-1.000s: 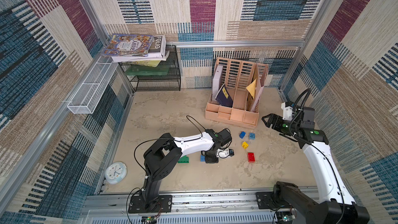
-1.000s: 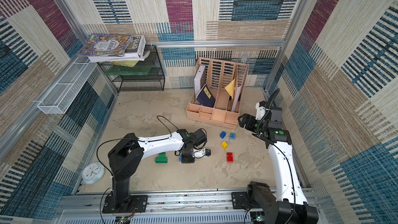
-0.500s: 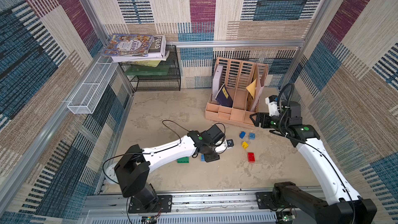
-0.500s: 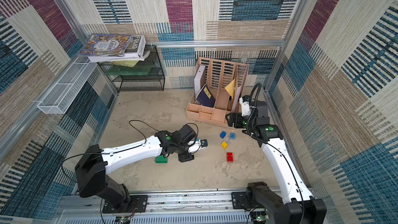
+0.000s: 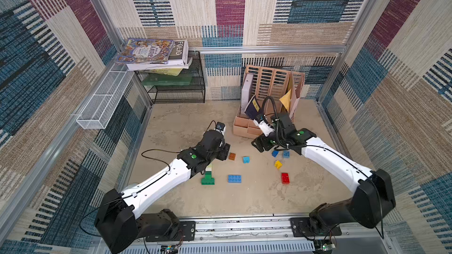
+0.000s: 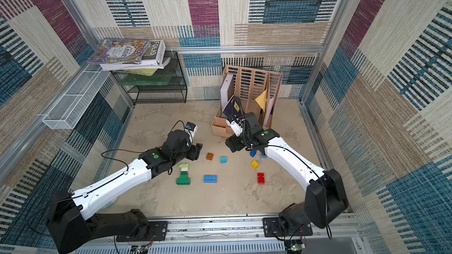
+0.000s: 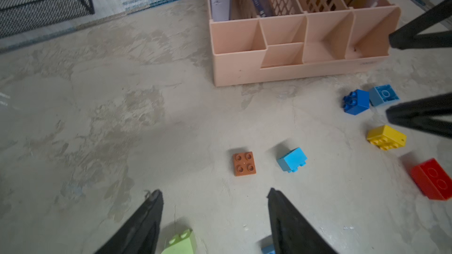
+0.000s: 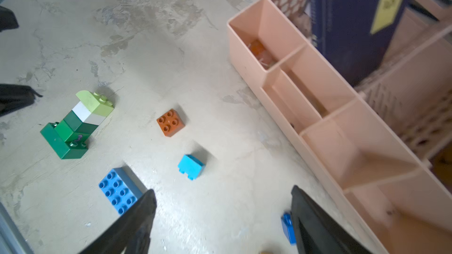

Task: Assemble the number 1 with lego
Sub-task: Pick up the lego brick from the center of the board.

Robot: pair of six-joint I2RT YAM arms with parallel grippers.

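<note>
The table [image 5: 186, 128] carries everything. The desk organizer [image 5: 247, 131] stands just beyond the right gripper [image 8: 222, 190], whose arm covers part of its front in both top views. Something orange in one of its front compartments is too blurred to name. The right gripper's jaws stand wide apart with nothing between them. The left gripper [image 7: 214, 191] is also spread and holds nothing.

The lego stack [image 6: 183, 175] has a dark green base and stem, a cream brick and a lime cap. It lies on the table just behind the left gripper, close beside that arm's wrist. The arm hides its upper part in a top view, and the left wrist view catches only the lime tip, cut off by the picture's edge.

The long blue brick [image 5: 234, 178] lies between the two arms, one corner covered by a right finger in the right wrist view. The red brick [image 5: 285, 178] is cut off in the left wrist view. Straight ahead of the left gripper sits the brown brick [image 7: 244, 163], studs up, with the light blue brick [image 7: 292, 159] just beside it, tipped on its side. The yellow brick [image 7: 386, 138], the dark blue brick [image 7: 355, 101] and the mid-blue brick [image 7: 384, 95] lie close by the right gripper. The dark blue one is half hidden behind a finger in the right wrist view.
</note>
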